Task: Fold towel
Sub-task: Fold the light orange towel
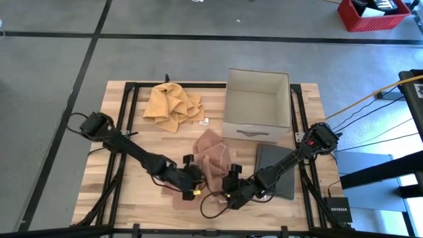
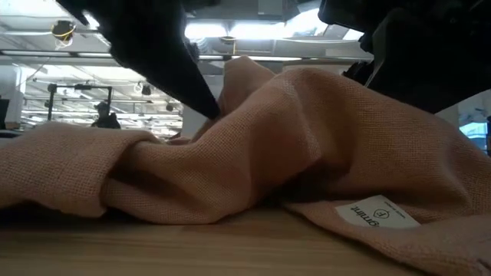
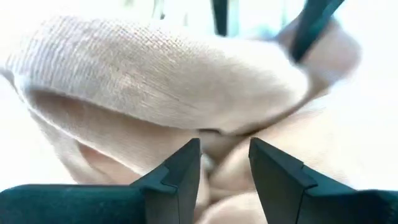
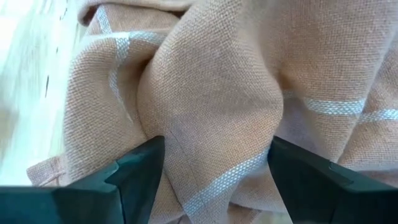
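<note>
Still at the grab stage: left gripper (image 1: 192, 177) partly spread against the bunched pink towel (image 1: 213, 157), right gripper (image 1: 232, 185) spread wide around a fold, needs closing next.

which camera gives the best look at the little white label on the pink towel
The low view: the small white printed label lies on the crumpled pink woven towel, right in front of that camera. The high view shows only the bunched towel; both wrist views show just cloth, no label.
</note>
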Controlling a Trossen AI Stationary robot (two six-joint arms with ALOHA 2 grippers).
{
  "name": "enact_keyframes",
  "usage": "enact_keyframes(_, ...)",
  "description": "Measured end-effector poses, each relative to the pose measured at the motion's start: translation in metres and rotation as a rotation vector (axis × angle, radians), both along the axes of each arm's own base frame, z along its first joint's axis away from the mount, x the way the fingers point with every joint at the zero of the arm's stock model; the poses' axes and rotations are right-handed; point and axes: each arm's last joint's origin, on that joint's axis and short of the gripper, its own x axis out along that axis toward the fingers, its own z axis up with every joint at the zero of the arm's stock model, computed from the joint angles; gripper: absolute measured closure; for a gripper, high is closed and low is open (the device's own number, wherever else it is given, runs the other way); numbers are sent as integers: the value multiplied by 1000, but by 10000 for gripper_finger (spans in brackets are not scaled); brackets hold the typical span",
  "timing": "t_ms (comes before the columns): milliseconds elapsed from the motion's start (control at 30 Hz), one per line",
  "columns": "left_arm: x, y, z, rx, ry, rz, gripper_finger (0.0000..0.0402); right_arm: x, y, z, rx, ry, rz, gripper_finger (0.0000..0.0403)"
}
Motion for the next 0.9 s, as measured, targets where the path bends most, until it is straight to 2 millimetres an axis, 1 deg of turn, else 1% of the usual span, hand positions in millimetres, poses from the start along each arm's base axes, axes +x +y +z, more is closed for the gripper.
enact_keyframes(100, -7, 8, -8, -118, -56, 29, 271, 0, 0, 0, 1, -2, -1, 121)
enact_keyframes(200, -8, 10, -17, -210, -42, 16, 271, 0, 0, 0, -4, -4, -1, 121)
enact_keyframes(333, -6, 14, -30, -189, -28, 50, 271, 1, -1, 0, -20, -14, -14, 121)
enact_keyframes(400, 0, 18, -33, -182, -61, 58, 271, 1, -1, 0, -20, -15, -14, 121)
enact_keyframes(567, 11, 21, -26, -95, -179, -38, 271, 1, -1, 0, -20, -15, -15, 121)
enact_keyframes(700, 13, 21, -25, -38, -198, -99, 271, 1, -1, 0, -21, -16, -15, 121)
enact_keyframes(767, 12, 19, -25, -54, -186, -143, 271, 1, -1, 0, -21, -15, -15, 121)
enact_keyframes(900, 9, 8, -24, -140, -171, -296, 271, 1, -1, 0, -21, -15, -15, 121)
